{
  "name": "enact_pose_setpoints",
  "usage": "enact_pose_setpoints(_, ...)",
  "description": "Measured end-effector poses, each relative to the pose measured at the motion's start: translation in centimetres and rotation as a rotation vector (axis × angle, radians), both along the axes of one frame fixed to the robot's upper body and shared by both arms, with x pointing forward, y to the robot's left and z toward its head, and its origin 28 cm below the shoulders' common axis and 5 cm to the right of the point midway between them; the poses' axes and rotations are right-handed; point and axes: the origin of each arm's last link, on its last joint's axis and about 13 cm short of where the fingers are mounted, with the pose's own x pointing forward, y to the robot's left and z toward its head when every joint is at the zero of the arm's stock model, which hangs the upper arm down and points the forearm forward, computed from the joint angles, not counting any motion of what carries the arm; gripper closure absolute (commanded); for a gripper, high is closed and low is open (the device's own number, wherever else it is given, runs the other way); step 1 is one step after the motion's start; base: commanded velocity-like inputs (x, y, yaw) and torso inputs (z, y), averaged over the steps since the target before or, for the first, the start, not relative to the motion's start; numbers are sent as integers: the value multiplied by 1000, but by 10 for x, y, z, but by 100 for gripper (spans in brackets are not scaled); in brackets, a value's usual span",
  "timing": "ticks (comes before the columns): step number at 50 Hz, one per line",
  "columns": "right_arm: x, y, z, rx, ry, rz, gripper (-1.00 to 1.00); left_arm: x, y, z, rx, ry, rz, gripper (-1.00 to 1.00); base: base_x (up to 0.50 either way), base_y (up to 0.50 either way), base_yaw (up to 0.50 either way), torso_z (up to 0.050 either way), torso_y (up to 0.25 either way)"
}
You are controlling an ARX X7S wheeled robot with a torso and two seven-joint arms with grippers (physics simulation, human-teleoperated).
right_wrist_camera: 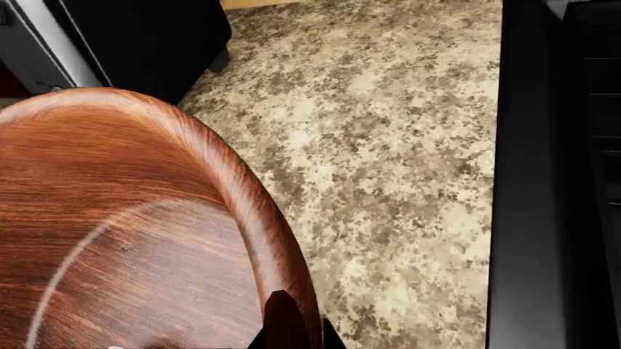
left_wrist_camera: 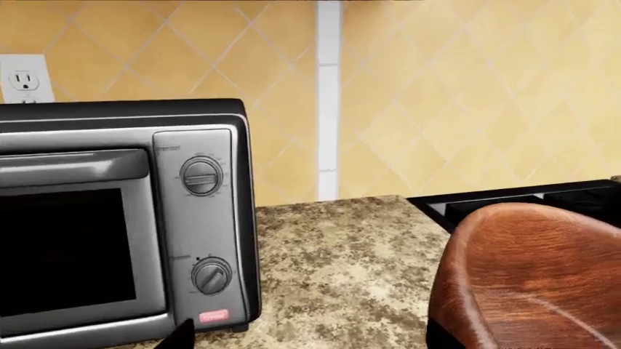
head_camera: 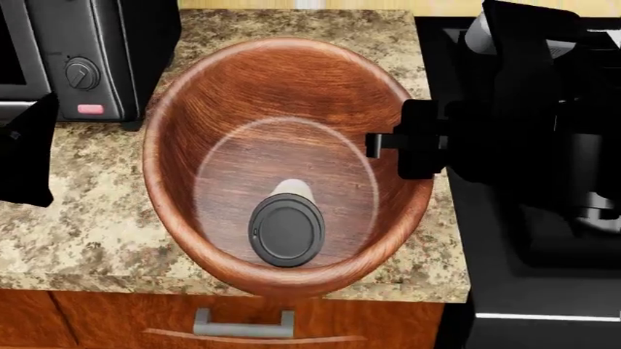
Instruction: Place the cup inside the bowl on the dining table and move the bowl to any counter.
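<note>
Right gripper [head_camera: 412, 142] pinches the bowl [head_camera: 243, 94] rim at frame right; we judge cup [head_camera: 287, 227] inside, bowl over counter [head_camera: 97, 218], with moving further in, lowering and release remaining.

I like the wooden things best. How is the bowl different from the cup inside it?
The bowl is big, reddish-brown wood and open on top; the cup is small, cream-white, with a dark grey lid. The bowl is held above the counter; the cup stands inside the bowl. Both are round.
</note>
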Motion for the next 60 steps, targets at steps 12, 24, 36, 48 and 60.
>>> enact_pose_setpoints(12, 3, 0, -7, -6, 20, -7, 100, -5, -1, 1, 6, -4, 2, -100, 255, 2, 0, 0, 2)
enact_pose_setpoints(24, 9, 5, -17, -11, 42, -5, 100, -9, 0, 1, 10, -7, 1, -100, 187, 1, 0, 0, 1)
enact_pose_setpoints(36, 24, 10, -26, -8, 63, -13, 100, -12, 0, 2, 14, -10, 0, -100, 0, 0, 0, 1, 1)
enact_pose_setpoints(48, 47, 21, -39, -3, 94, -24, 100, -12, -1, 1, 14, -10, -1, -100, 0, 0, 0, 0, 0)
enact_pose_setpoints(60, 61, 27, -53, -18, 121, -45, 100, -12, 0, -1, 12, -8, 4, -100, 0, 0, 0, 0, 0)
